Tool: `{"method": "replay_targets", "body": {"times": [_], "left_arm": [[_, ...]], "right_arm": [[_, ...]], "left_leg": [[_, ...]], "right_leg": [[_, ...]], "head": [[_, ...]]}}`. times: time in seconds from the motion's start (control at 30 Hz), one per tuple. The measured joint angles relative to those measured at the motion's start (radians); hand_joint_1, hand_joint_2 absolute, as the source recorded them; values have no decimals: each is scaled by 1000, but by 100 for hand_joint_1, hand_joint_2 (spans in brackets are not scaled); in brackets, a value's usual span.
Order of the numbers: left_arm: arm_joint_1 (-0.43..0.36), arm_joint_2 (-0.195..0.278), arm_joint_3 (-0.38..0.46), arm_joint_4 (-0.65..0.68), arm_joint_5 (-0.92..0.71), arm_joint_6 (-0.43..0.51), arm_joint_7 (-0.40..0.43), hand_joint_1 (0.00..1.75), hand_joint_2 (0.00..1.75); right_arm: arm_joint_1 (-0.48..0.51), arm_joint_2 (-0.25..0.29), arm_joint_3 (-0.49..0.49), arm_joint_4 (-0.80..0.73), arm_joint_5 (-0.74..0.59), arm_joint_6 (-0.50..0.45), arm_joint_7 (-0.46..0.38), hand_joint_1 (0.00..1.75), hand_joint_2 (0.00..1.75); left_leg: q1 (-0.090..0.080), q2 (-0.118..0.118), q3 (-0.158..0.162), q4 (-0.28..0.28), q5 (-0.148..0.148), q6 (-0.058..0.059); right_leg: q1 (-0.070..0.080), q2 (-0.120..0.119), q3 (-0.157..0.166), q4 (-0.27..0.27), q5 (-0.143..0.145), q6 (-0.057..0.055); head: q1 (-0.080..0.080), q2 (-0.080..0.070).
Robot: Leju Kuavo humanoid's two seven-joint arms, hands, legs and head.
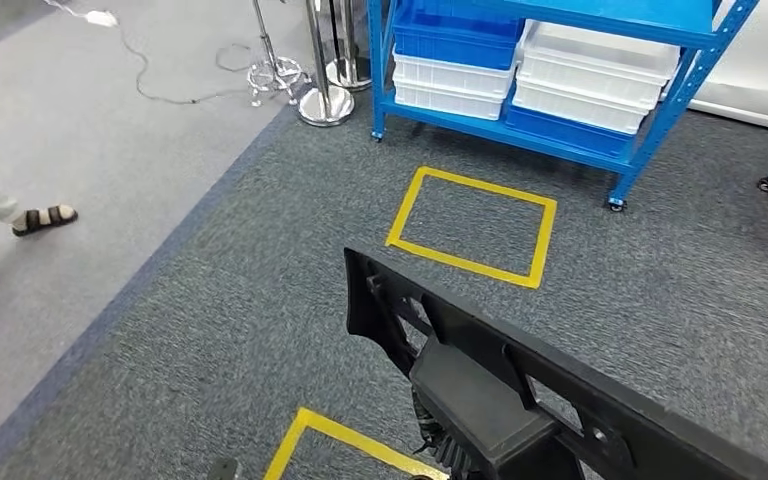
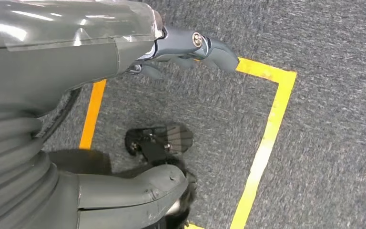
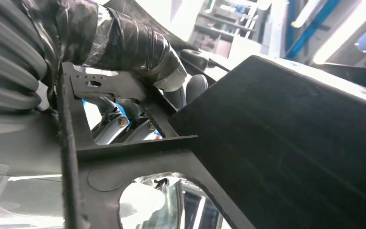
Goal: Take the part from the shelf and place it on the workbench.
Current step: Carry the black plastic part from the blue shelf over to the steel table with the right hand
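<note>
Right hand (image 3: 124, 57) around black part (image 1: 520, 390)

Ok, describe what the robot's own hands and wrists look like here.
The left hand has a glossy grey shell cover with clear film over it, a ribbed grey sleeve at the wrist, a thick grey thumb and blue-grey metal fingers with a visible screw. The right hand shows a ribbed grey sleeve, a thumb wrapped in black tape, and silver-blue fingers with screws.

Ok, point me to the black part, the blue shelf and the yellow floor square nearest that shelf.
black part (image 1: 480, 395): head view, on its raised central block.
blue shelf (image 1: 550, 138): head view, on the bottom front rail.
yellow floor square (image 1: 465, 262): head view, on the near tape edge.
</note>
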Motion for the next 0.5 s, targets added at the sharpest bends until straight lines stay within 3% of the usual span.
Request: {"method": "replay_targets", "body": {"times": [0.07,0.1,0.13,0.17,0.2,0.27,0.33,0.4,0.43,0.5], "left_arm": [[-2,0,0,0,-2,0,0,0,175],[-2,0,0,0,-3,0,0,0,175],[0,0,0,0,-3,0,0,0,175],[1,0,0,0,-3,0,0,0,175],[2,0,0,0,-3,0,0,0,175],[0,0,0,0,-3,0,0,0,175],[-1,0,0,0,-2,0,-1,0,175],[1,0,-1,0,0,0,-1,0,175],[2,0,-1,0,1,0,-1,0,175],[2,0,-1,0,2,0,-3,0,175]], "right_arm": [[2,0,0,0,0,0,0,175,175],[3,0,-1,0,0,-1,0,175,175],[4,0,-1,0,0,-1,0,175,175],[4,0,-1,0,0,-1,0,175,175],[4,0,-1,0,0,-2,0,175,175],[5,0,-2,-2,0,-2,0,175,175],[7,0,-4,-6,0,-3,0,175,175],[9,0,-5,-8,0,-3,0,175,175],[9,0,-6,-10,0,-3,0,175,175],[13,-1,-7,-14,0,-5,0,175,175]], "left_leg": [[2,35,-64,131,-62,-10],[3,41,-89,181,-78,-13],[3,45,-97,199,-75,-15],[4,48,-83,174,-53,-15],[3,55,-53,116,-18,-13],[-3,92,18,-22,36,-3],[-12,113,46,-79,47,10],[-13,94,45,-83,49,23],[-11,84,47,-88,52,29],[-6,65,51,-99,59,43]], "right_leg": [[4,-26,-1,-1,-1,-6],[6,-38,-1,0,-2,-6],[7,-50,-1,0,-3,-6],[7,-61,0,0,-5,-6],[8,-71,3,0,-7,-5],[11,-89,10,1,-13,1],[16,-105,13,2,-17,9],[18,-120,16,1,-20,18],[16,-112,17,6,-27,24],[12,-71,-6,64,-69,32]], "head": [[-2,0],[-2,0],[-2,0],[-2,0],[-2,0],[-2,0],[-2,0],[-2,0],[-2,0],[-2,0]]}}
